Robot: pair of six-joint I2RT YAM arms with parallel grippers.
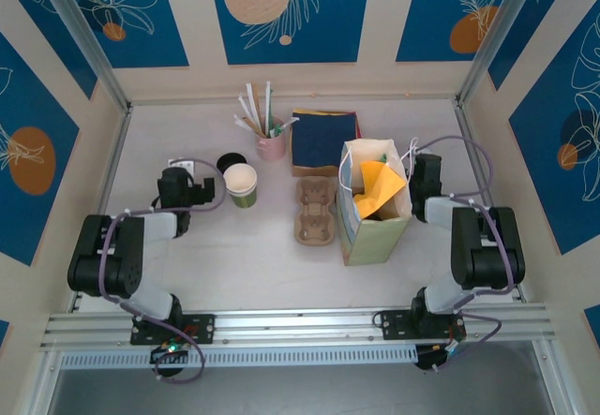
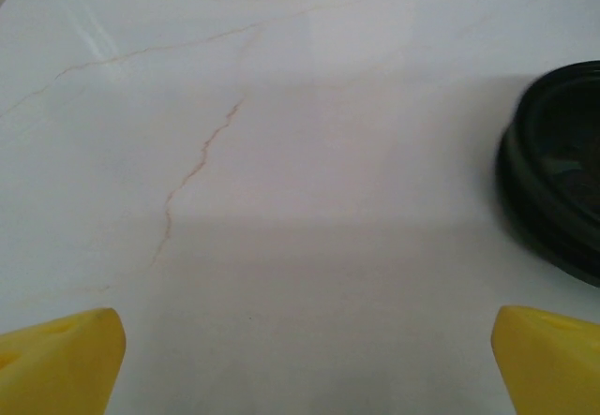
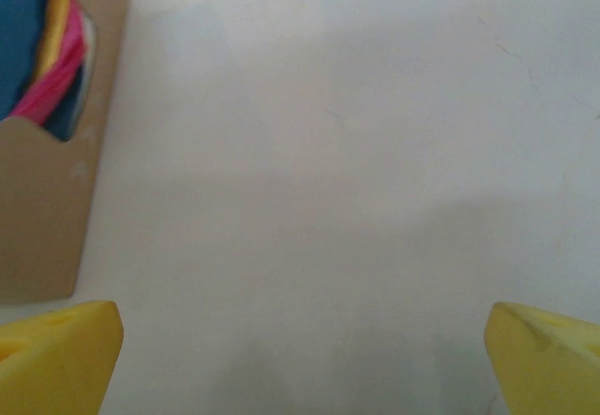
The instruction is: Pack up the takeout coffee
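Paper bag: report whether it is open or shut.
Open. In the top view the paper bag stands upright with its mouth gaping, and yellow paper shows inside it.

in the left wrist view the black lid (image 2: 562, 171) is blurred and cut off by the right edge. the cardboard holder (image 3: 47, 200) runs off the right wrist view's left edge, and we cannot make out its blurred, coloured contents. the small white thing (image 1: 183, 166) left of the lid is too small to name.
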